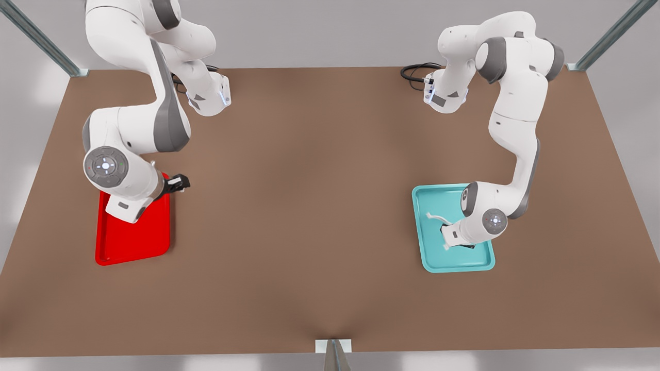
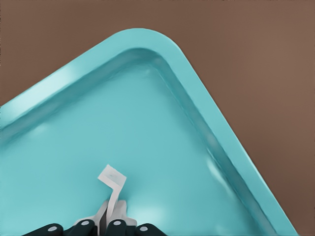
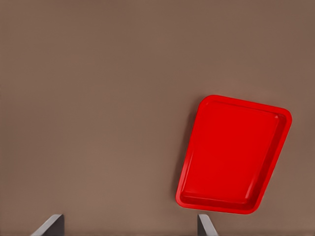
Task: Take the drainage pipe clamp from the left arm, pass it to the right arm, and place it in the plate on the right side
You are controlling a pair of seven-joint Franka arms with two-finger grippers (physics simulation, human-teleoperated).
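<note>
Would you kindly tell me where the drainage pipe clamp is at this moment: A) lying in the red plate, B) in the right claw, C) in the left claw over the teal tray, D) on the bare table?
C: the left claw pinches the white drainage pipe clamp above the teal tray.

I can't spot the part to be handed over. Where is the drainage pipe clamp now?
The drainage pipe clamp is held just above the teal tray on the front view's right, in the left gripper.
</note>
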